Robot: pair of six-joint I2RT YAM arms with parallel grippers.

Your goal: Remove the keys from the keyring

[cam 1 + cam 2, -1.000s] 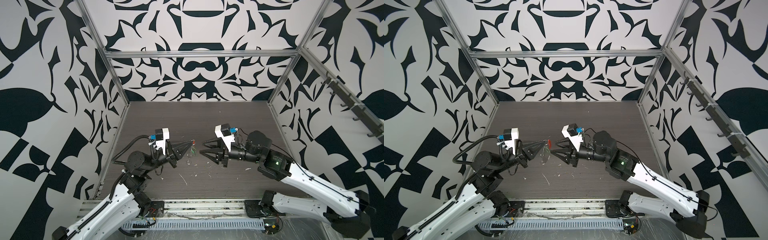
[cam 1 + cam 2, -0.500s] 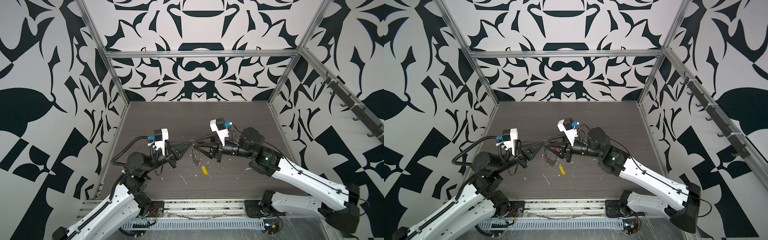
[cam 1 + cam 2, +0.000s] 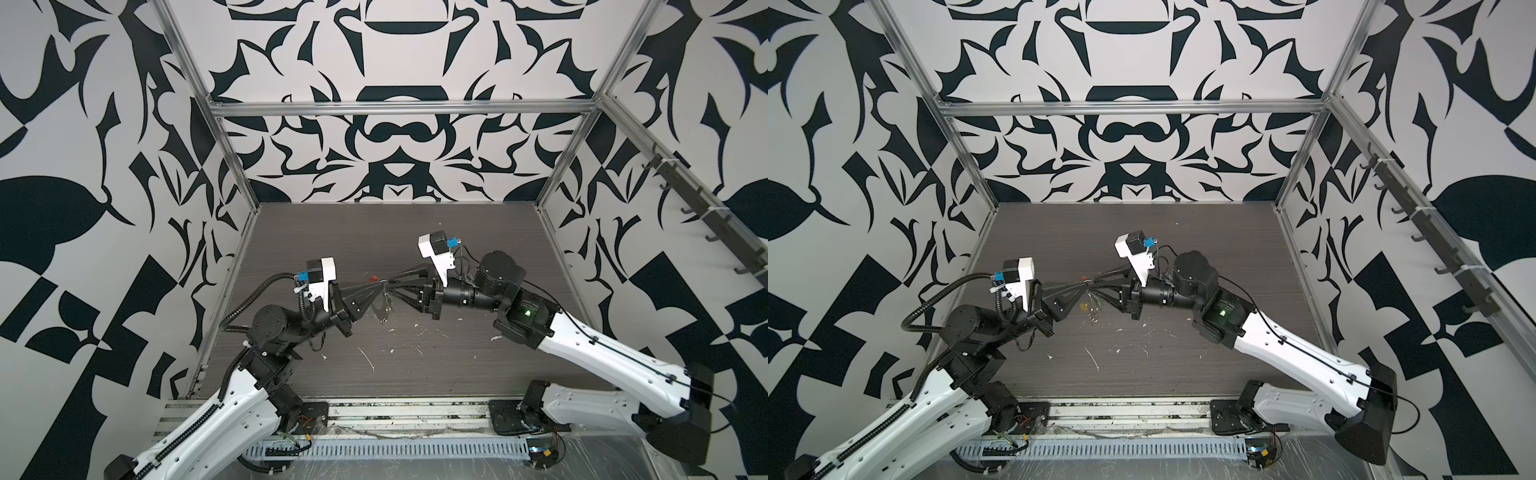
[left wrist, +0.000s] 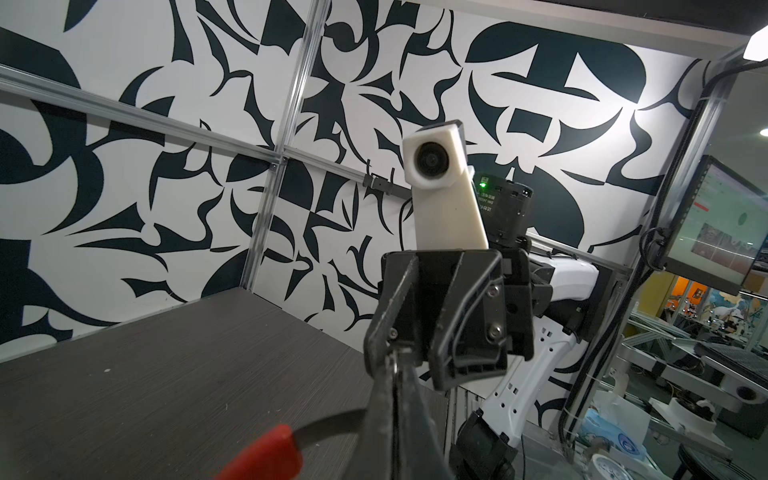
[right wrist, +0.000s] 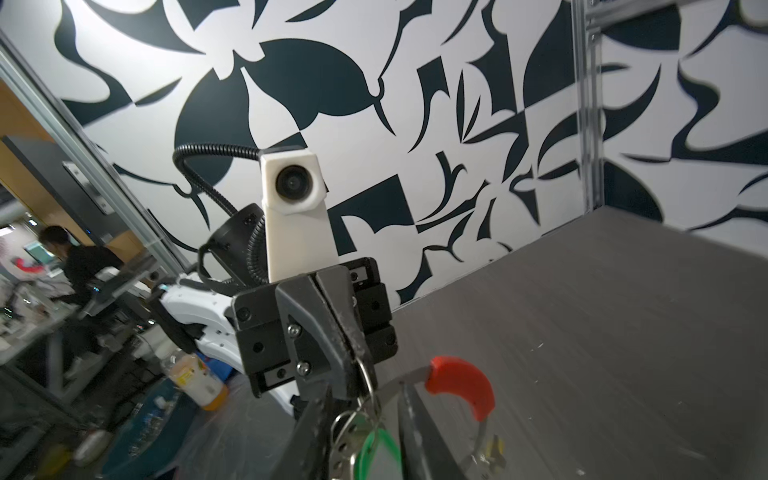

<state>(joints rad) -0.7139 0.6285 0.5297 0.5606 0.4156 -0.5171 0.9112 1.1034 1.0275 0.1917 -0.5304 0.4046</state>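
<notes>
Two black-and-white robot arms meet tip to tip above the middle of a dark wood-grain table [image 3: 415, 374], inside a booth with bold black-and-white patterned walls. The left gripper [image 3: 379, 286] is fully closed, its fingers pinched on the keyring [image 5: 344, 446], a thin grey metal hoop that hangs in the air below the two tips, off the table. The right gripper [image 3: 390, 283] faces it with its jaws a narrow way apart. From its wrist camera the hoop and the green tag [image 5: 376, 451] lie between its two fingers, but I cannot tell whether they pinch either one, because the fingertips are cut off at the picture's edge. The curved red strip [image 5: 461, 384] sits on the hoop's band just beside the grippers and shows as a small red dot next to the tips in both top views. From above, the hanging cluster is tiny and its parts blur together. A sticker [image 4: 492, 203] beside a green light on the right arm carries print too small to read. A monitor [image 4: 723, 224] outside the booth shows illegible text, and a bottle [image 5: 195, 382] of orange drink has a blurred label. A person [image 5: 79, 266] in dark clothes is out of focus outside the booth. White scraps [image 3: 368, 359] litter the table.
</notes>
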